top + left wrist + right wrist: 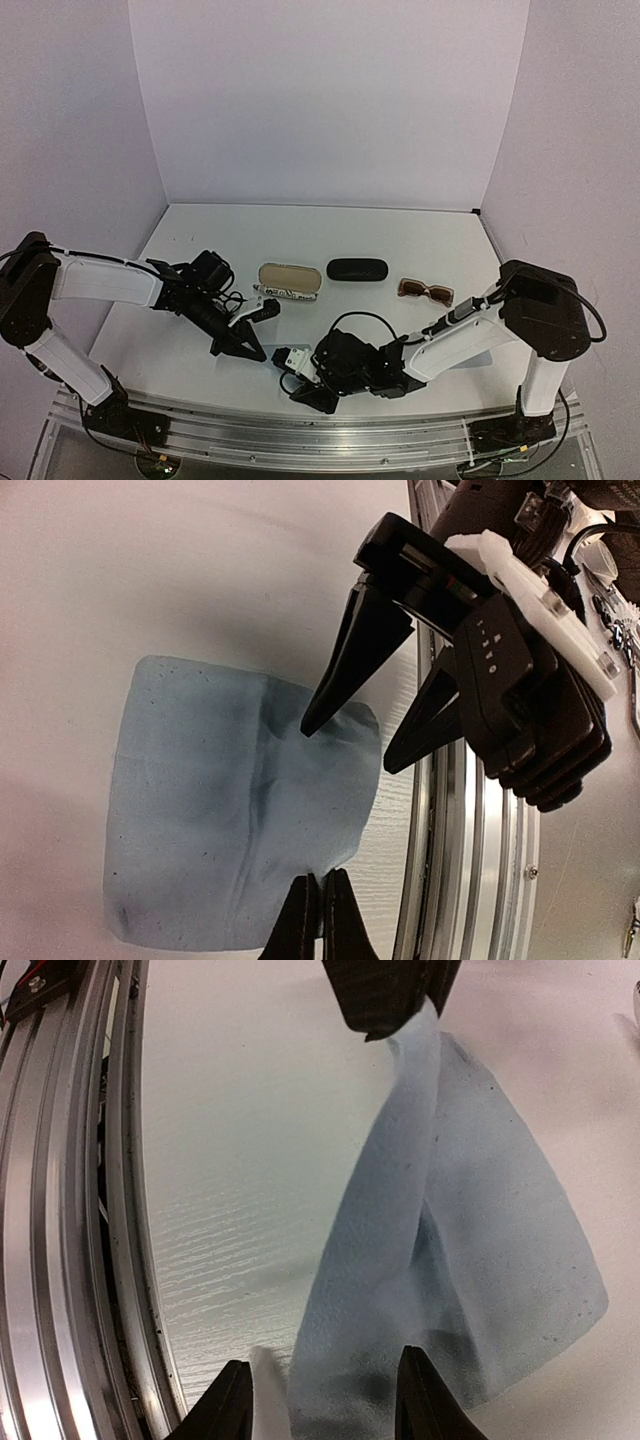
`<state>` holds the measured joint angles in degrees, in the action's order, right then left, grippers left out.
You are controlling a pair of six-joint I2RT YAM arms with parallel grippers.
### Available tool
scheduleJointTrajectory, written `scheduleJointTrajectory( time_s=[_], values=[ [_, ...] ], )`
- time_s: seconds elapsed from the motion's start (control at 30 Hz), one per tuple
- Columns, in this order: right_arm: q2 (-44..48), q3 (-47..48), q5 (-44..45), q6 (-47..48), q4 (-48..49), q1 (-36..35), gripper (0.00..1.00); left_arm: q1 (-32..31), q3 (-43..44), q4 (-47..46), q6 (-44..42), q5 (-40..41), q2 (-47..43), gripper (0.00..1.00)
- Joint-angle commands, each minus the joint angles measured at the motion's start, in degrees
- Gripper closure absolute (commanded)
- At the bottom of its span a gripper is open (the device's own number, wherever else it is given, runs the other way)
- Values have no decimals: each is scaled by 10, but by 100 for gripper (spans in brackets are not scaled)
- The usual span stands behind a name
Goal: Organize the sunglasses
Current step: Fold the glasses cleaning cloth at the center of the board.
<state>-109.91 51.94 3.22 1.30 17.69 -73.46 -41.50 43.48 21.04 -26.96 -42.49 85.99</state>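
Note:
My left gripper (322,885) is shut on the near edge of a pale blue cloth (230,800) and pinches a fold of it up off the table; it also shows in the right wrist view (385,1000). My right gripper (325,1395) is open, its fingers either side of the same cloth (470,1260). Its fingers (350,670) are down at table level at the cloth's near corner. The brown sunglasses (425,290) lie on the table at the right. A white-framed pair (285,294) seems to lie at the front of the open case (290,276). Both grippers (255,350) (300,385) are near the table's front edge.
A shut black case (357,270) lies in the middle. A second pale cloth (485,345) lies under the right arm. The metal rail (470,880) of the table's front edge runs right beside the cloth and both grippers. White walls close in the table.

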Motion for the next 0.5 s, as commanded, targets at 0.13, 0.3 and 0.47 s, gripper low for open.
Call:
scheduleJointTrajectory(
  time_s=[0.13, 0.3, 0.47],
  values=[
    [21, 9, 13, -8, 31, -9, 57, 5, 19, -2, 1, -10, 2, 100],
    [-20, 26, 27, -29, 37, -9, 65, 7, 20, -1, 1, -8, 0, 100],
    [-23, 26, 32, -26, 39, -9, 77, 9, 21, 7, -2, -7, -1, 100]
  ],
)
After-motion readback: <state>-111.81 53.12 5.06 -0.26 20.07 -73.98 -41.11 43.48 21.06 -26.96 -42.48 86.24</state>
